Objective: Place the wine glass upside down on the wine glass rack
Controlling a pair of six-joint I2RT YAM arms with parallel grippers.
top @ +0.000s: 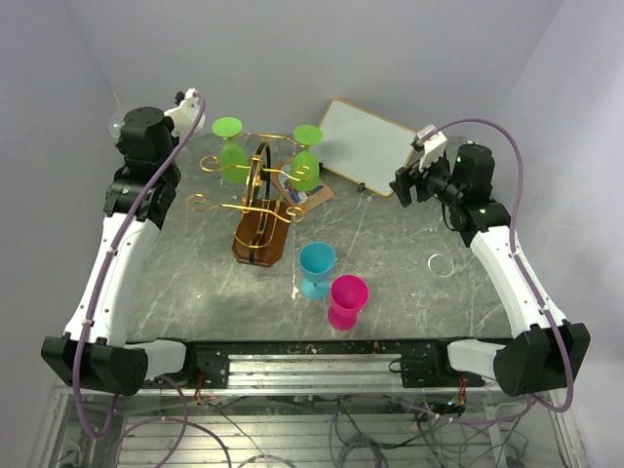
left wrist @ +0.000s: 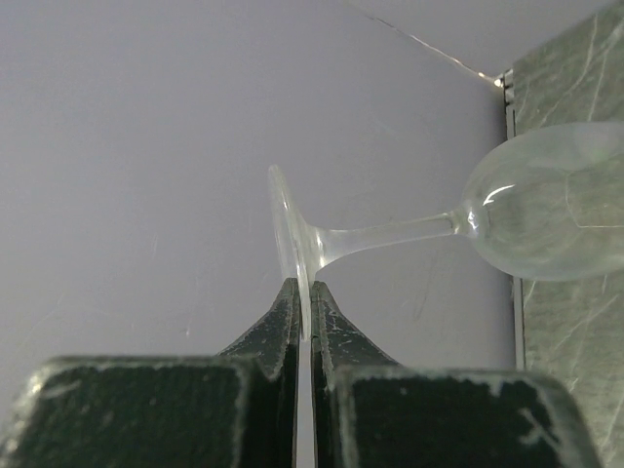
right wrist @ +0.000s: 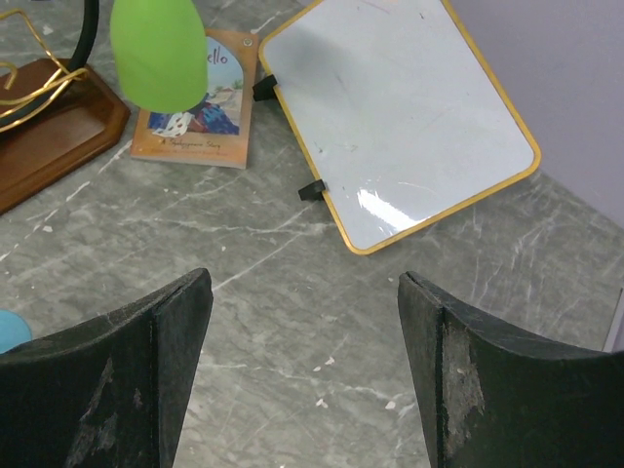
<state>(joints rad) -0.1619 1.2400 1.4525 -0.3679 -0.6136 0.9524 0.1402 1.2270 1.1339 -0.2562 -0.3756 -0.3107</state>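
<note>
A clear wine glass (left wrist: 546, 200) lies sideways in the left wrist view, its bowl to the right and its round foot (left wrist: 289, 234) clamped edge-on between my left gripper's (left wrist: 304, 289) fingers. In the top view that gripper (top: 136, 125) is raised at the far left, close to the wall, left of the rack, with the glass (top: 115, 122) faint beside it. The gold wire rack (top: 255, 190) stands on its brown wooden base (top: 261, 239). Two green glasses (top: 231, 148) (top: 306, 164) hang upside down on it. My right gripper (top: 405, 185) (right wrist: 304, 281) is open and empty above the table.
A white board with a gold frame (top: 369, 144) (right wrist: 400, 117) leans at the back right. A small booklet (top: 304, 195) (right wrist: 193, 107) lies beside the rack. A blue cup (top: 316, 270) and a pink cup (top: 347, 300) stand near the front. A clear ring (top: 441, 263) lies at the right.
</note>
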